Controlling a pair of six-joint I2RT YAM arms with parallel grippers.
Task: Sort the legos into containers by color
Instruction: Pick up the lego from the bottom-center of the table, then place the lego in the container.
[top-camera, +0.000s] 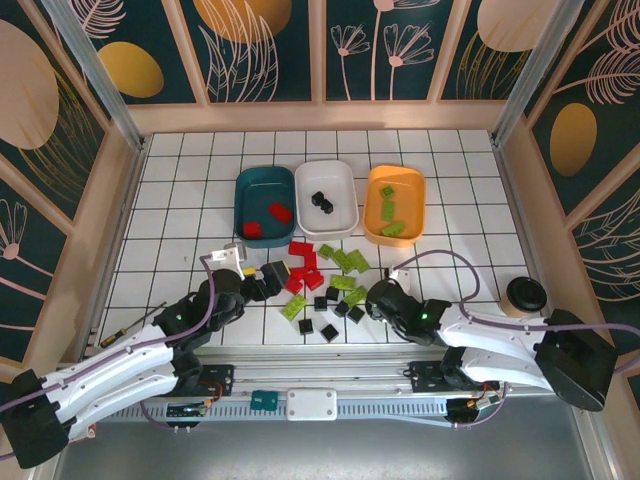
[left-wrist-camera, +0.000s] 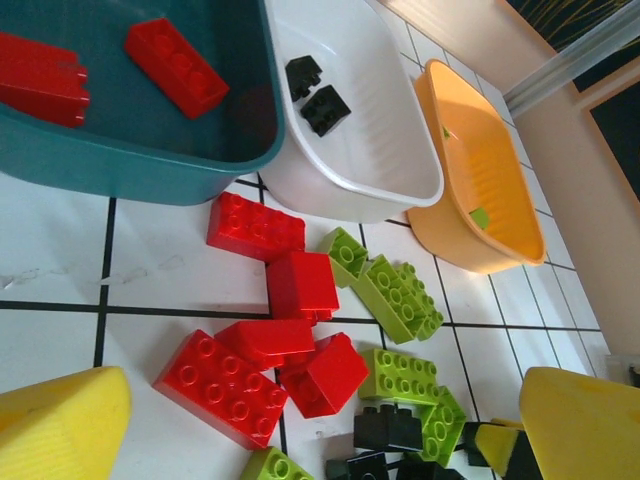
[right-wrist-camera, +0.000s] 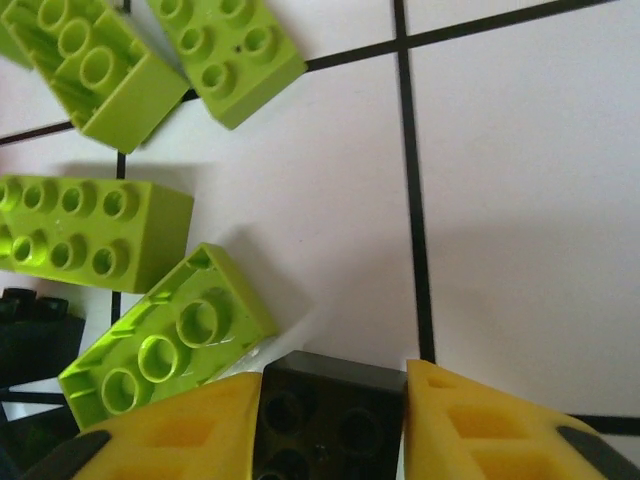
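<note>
Red (top-camera: 303, 265), lime-green (top-camera: 345, 262) and black (top-camera: 330, 312) legos lie loose in front of three trays: teal (top-camera: 245, 200), white (top-camera: 345, 190) and orange (top-camera: 372, 205). The teal tray (left-wrist-camera: 150, 135) holds two red bricks (left-wrist-camera: 175, 67). In the white tray (left-wrist-camera: 370, 150) lie two black ones (left-wrist-camera: 318, 95), and green ones sit in the orange tray (left-wrist-camera: 470, 170). My left gripper (top-camera: 265, 282) is open, its jaws wide in the air near the red pile (left-wrist-camera: 300, 350). My right gripper (right-wrist-camera: 333, 430) is shut on a black brick (right-wrist-camera: 330, 385) low over the tiles, beside green bricks (right-wrist-camera: 165, 335).
A paper cup (top-camera: 524, 294) stands at the right edge near the right arm. A thin tool (top-camera: 130, 330) lies by the left wall. Raised walls enclose the tiled table (top-camera: 200, 160). Bare tiles lie behind and beside the trays.
</note>
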